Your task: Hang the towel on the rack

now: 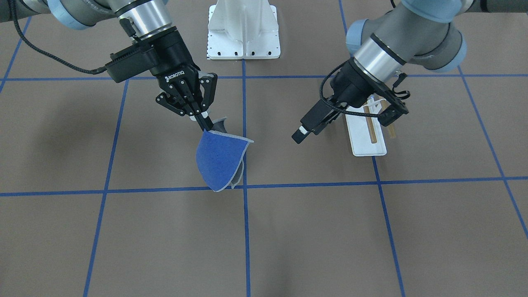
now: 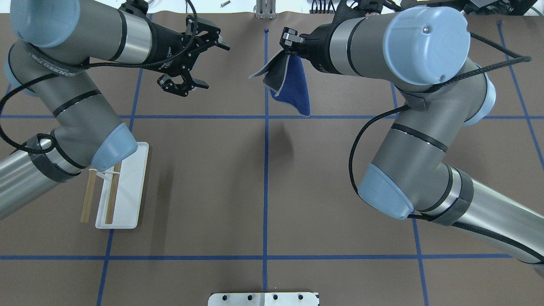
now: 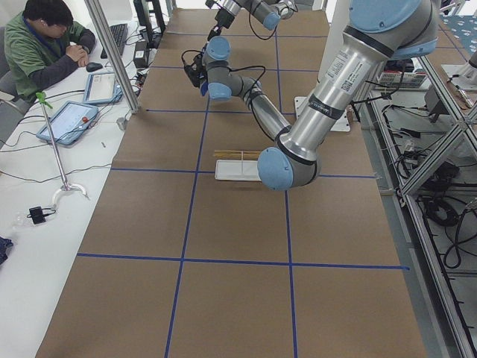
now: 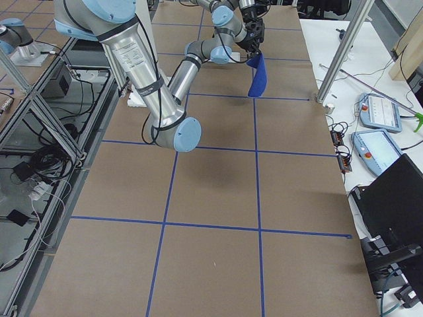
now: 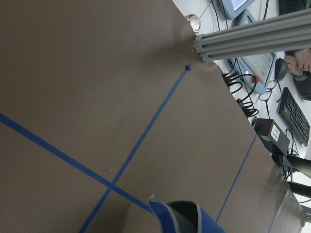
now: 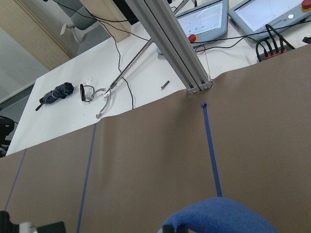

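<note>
The blue towel (image 1: 218, 163) hangs in the air from my right gripper (image 1: 204, 121), which is shut on its top corner; the grey underside shows at the fold. It also shows in the overhead view (image 2: 293, 85), in the exterior right view (image 4: 258, 76) and at the bottom of both wrist views (image 5: 180, 218) (image 6: 218, 216). My left gripper (image 2: 217, 67) is open and empty, level with the towel and a short way to its left. The rack (image 2: 123, 187), with a white base and two wooden dowels (image 2: 112, 195), stands under my left arm's elbow, far from the towel. It also shows in the front view (image 1: 365, 132).
A large white bolted pedestal (image 1: 243, 29) stands at the robot's side of the table. Blue tape lines cross the brown table cover. An operator (image 3: 45, 45) sits at a side desk with tablets. An aluminium post (image 6: 170, 43) stands at the table's far edge.
</note>
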Motion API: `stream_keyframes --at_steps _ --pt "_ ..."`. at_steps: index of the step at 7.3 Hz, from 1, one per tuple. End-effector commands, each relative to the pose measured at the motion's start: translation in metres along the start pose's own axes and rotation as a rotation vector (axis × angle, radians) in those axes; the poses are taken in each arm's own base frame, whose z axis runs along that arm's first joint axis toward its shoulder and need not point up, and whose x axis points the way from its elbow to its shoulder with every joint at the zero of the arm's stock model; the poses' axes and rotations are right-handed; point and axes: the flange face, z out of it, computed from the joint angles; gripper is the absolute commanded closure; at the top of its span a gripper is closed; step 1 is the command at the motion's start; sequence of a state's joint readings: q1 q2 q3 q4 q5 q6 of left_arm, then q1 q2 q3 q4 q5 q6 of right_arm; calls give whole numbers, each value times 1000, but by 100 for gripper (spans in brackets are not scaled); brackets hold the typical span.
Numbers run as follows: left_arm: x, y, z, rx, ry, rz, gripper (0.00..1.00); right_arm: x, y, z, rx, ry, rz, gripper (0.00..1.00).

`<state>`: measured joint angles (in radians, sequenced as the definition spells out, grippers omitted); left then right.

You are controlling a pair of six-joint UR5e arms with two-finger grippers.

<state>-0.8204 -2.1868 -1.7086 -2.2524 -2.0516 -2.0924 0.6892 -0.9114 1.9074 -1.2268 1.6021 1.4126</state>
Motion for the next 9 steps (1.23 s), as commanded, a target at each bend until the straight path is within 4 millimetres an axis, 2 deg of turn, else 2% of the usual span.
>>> stream_keyframes --at_steps 1,2,4,5,7,9 --pt "3 29 15 -22 13 -40 2 -17 13 -1 15 -22 12 100" --pt "7 43 21 -19 32 -51 2 -26 21 -2 19 -33 9 100" --pt "13 49 20 -29 42 -86 2 -36 36 -2 26 -47 20 100" --pt "12 49 21 -29 41 -87 2 -38 40 -2 29 -50 23 100" --pt "14 49 20 -25 63 -85 2 -42 51 -17 15 -83 22 100" --pt "12 47 20 -25 63 -83 3 -47 65 -23 20 -96 19 100"
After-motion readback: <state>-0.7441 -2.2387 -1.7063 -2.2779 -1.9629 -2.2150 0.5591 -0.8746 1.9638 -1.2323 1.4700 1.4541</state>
